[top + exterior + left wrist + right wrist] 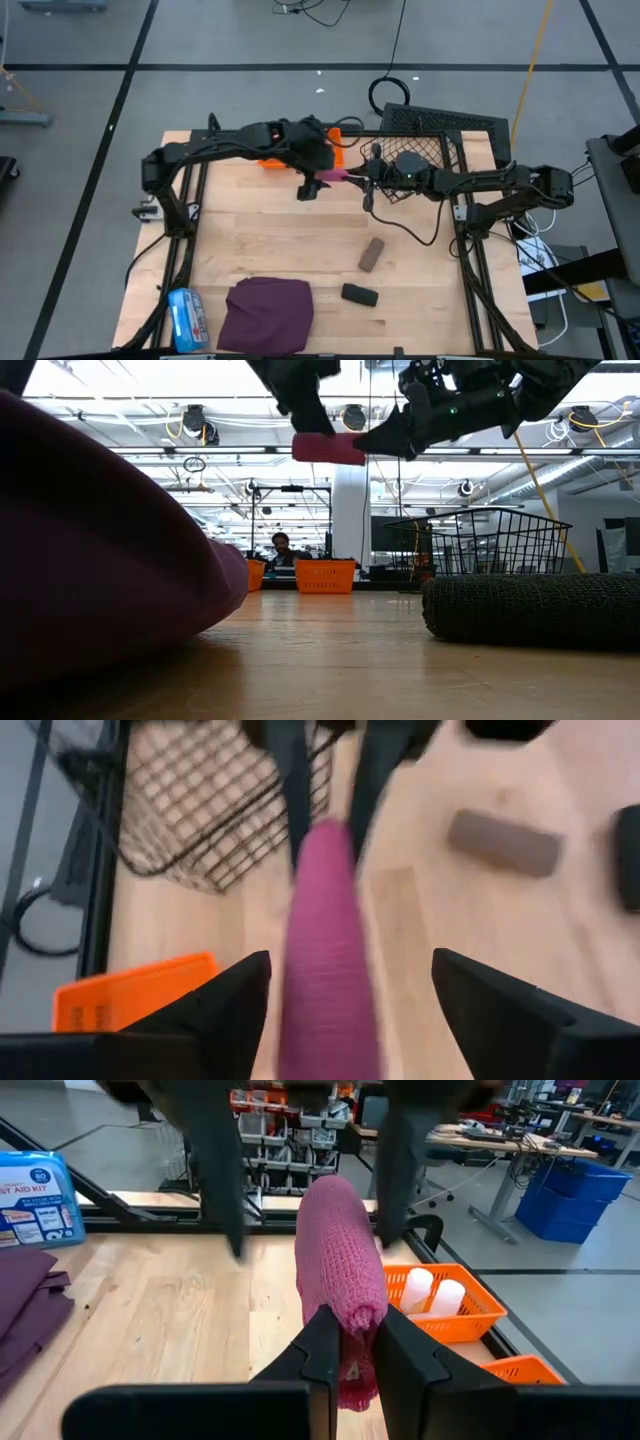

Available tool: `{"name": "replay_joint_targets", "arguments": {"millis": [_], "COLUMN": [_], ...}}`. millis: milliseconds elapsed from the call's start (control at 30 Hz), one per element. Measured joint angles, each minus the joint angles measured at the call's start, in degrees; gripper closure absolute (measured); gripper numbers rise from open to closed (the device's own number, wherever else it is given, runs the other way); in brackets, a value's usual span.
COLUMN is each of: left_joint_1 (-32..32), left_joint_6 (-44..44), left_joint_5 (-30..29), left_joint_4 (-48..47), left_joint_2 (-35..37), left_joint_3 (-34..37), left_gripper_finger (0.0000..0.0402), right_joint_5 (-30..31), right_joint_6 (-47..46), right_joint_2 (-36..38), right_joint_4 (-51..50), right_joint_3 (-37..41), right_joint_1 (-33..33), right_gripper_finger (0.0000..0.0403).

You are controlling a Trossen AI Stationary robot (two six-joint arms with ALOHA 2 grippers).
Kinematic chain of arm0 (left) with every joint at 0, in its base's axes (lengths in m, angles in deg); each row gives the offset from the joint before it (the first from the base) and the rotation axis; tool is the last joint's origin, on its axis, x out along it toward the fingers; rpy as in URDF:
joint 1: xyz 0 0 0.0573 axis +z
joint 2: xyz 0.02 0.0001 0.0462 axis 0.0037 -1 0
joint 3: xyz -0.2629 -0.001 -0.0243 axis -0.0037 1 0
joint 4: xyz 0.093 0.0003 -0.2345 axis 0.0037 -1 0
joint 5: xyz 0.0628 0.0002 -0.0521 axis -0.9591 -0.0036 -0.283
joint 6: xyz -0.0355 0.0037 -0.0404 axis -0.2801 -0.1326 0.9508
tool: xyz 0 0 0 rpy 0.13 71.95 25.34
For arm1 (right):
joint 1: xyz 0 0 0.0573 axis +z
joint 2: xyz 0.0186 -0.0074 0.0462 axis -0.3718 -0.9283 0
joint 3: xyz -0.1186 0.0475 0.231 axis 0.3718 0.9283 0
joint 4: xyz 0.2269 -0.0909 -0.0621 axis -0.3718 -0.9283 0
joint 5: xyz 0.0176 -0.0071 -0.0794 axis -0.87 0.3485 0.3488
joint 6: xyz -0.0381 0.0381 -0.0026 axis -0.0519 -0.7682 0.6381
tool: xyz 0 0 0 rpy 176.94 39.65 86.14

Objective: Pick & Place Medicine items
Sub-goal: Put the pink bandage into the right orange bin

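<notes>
The pink tube (335, 176) hangs in the air over the table's far middle, lying about level in the low view (328, 448). My right gripper (362, 1350) is shut on one end of it. My left gripper (350, 1010) is open, with one finger on either side of the tube's other end and a gap showing on both sides. The grey-brown oblong (372, 254) and the black oblong (359, 294) lie flat on the wood nearer the front. Two white round bottles (430, 1292) stand in an orange basket (470, 1315). My right gripper pinches the pink tube between its two fingers at the end toward the table's right (358, 1312). The fingers come in level from the right and lie along the tube. The tube is lifted clear and sticks out toward my left gripper.
A black wire basket (440, 140) stands at the far right behind my right gripper. The purple cloth (268, 312) and the blue-and-white packet (187, 318) lie at the near left. Bare wood stretches across the table's middle.
</notes>
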Motion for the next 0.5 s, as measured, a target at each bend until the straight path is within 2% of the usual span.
{"name": "replay_joint_targets", "arguments": {"millis": [167,267,433,500], "left_joint_1": [0.60,0.87,1.32,2.28], "left_joint_6": [0.69,1.59,1.45,2.29], "left_joint_5": [-1.80,-1.73,-1.47,-0.98], "left_joint_4": [-0.04,0.02,0.09,0.49], "left_joint_2": [-1.38,-1.67,-1.68,-1.68], "left_joint_3": [-0.14,-0.17,-0.17,-0.08], "left_gripper_finger": [0.0163,0.0216,0.0332,0.0336], "right_joint_5": [-0.01,0.07,0.06,0.60], "right_joint_6": [0.00,0.07,0.22,0.19], "right_joint_2": [0.00,0.00,0.05,0.05], "right_joint_4": [-0.54,-0.72,-1.25,-1.45], "right_joint_3": [0.00,0.00,0.00,0.00], "right_joint_1": [0.02,0.02,0.02,0.02], "right_gripper_finger": [0.0373,0.0373,0.0373,0.0366]}}
